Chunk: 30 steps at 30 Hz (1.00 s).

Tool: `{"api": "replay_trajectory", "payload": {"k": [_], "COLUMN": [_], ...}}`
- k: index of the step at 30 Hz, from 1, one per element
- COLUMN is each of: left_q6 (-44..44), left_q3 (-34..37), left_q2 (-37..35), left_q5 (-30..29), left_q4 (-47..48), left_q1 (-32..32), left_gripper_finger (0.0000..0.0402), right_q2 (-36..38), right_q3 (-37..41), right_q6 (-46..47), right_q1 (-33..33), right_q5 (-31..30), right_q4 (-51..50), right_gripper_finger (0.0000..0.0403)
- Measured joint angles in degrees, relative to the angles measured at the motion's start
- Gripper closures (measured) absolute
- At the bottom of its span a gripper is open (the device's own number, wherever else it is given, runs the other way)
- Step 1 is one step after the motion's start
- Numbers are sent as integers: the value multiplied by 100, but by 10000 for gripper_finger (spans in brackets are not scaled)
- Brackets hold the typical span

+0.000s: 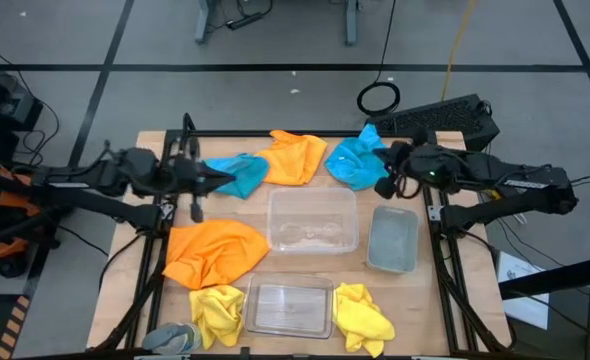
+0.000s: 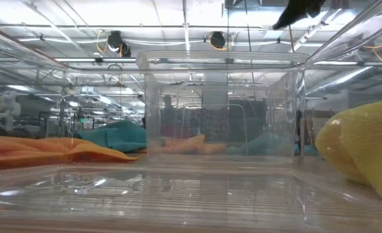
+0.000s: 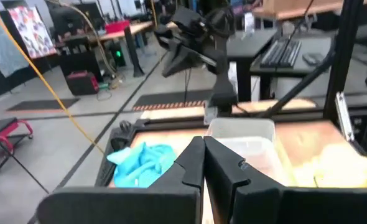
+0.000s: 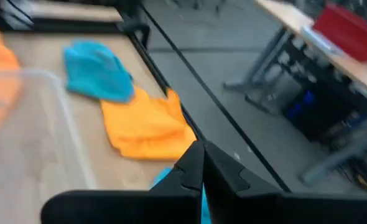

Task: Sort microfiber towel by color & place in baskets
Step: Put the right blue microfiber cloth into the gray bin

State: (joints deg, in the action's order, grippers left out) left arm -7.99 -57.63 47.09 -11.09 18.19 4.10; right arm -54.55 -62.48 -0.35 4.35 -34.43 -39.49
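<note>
Six towels lie flat on the table. One blue towel (image 1: 243,172) and an orange one (image 1: 297,156) are at the far side, with the second blue towel (image 1: 353,160) to their right. A large orange towel (image 1: 215,250) lies near-left. Two yellow towels (image 1: 218,312) (image 1: 363,315) flank the near clear basket (image 1: 290,305). Another clear basket (image 1: 312,220) stands mid-table, with the greyish basket (image 1: 393,238) to its right. My left gripper (image 1: 218,180) (image 3: 203,155) is shut and raised high over the left blue towel. My right gripper (image 1: 383,184) (image 4: 202,163) is shut and raised over the right blue towel's right edge.
A small grey thing (image 1: 170,338) lies at the near-left corner. A large black box and a cable loop (image 1: 379,98) sit beyond the table's far-right edge. Bare wood (image 1: 420,300) shows near-right of the greyish basket. The black frame rails run along both sides.
</note>
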Motion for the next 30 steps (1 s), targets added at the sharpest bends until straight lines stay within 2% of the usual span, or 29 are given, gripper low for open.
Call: {"api": "replay_trajectory", "payload": {"k": [8, 18, 24, 30], "left_q6": [166, 476, 895, 918], "left_q3": [2, 4, 4, 4], "left_q2": [887, 1593, 1869, 2106], "left_q5": [2, 24, 33, 35], "left_q4": [-329, -624, -612, -563], "left_q1": [4, 12, 74, 216], "left_gripper_finger": [391, 391, 391, 391], "right_q2": [-747, -1811, -2583, -3331], "right_q3": [1, 2, 2, 2], "right_q6": [76, -224, -182, -98], "right_q1": [1331, 3048, 3586, 3656], "right_q5": [584, 2517, 2795, 2884], "right_q4": [-812, -821, -794, -780], "right_gripper_finger": [403, 396, 357, 296]}}
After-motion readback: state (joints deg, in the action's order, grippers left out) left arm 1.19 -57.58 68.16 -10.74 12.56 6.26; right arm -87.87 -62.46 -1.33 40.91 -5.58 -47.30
